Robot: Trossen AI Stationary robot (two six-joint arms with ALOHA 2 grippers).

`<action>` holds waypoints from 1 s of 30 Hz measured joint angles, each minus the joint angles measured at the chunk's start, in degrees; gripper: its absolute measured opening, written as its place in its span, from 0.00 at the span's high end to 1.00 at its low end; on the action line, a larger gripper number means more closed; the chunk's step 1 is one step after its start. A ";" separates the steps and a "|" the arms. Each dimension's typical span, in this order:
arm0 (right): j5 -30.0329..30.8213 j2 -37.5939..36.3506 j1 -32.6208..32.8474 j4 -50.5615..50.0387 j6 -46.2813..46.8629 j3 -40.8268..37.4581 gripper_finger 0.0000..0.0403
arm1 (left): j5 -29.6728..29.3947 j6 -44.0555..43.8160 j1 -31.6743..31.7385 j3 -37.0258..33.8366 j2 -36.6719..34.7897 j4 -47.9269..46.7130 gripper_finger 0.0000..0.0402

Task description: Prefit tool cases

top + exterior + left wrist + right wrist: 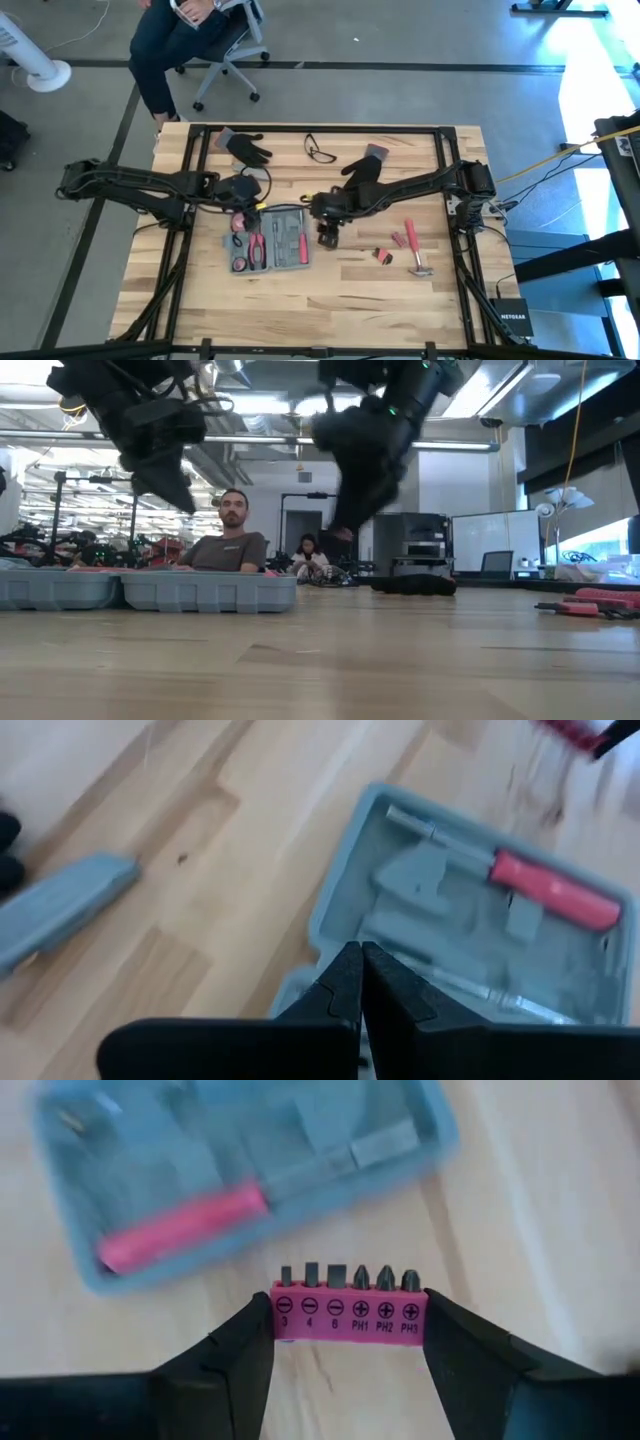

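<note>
Pink bit holder (347, 1317) pinched in right hand (347, 1342) above bare wood beside tool case (268, 240); left hand (360, 982) pressed together.

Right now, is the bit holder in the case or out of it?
Out. The pink bit holder sits clamped in the right gripper, above bare wood beside the tool case.

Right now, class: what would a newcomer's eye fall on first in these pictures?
Probably the pink bit holder, six screwdriver bits in a row, clamped in the right tool just right of the open tool case. Next, that blue-grey case at mid-table, with red-handled tools in its recesses, and the left tool shut above its far edge. A red-handled hammer lies loose to the right.
</note>
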 joint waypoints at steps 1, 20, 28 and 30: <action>0.00 0.23 0.00 1.23 -1.92 0.75 0.45 | 0.02 -0.12 -0.02 0.00 -0.37 -1.13 1.00; -4.88 15.63 0.13 -0.30 -14.34 18.39 0.45 | -1.70 -4.63 -2.92 -0.04 -1.21 -3.81 1.00; -5.75 16.94 0.13 -1.35 -15.53 19.88 0.45 | -1.81 -4.56 -2.93 -0.04 -1.24 -3.82 1.00; -5.87 17.05 0.14 -1.81 -17.98 19.79 0.45 | -1.82 -4.56 -2.95 -0.06 -1.24 -3.82 1.00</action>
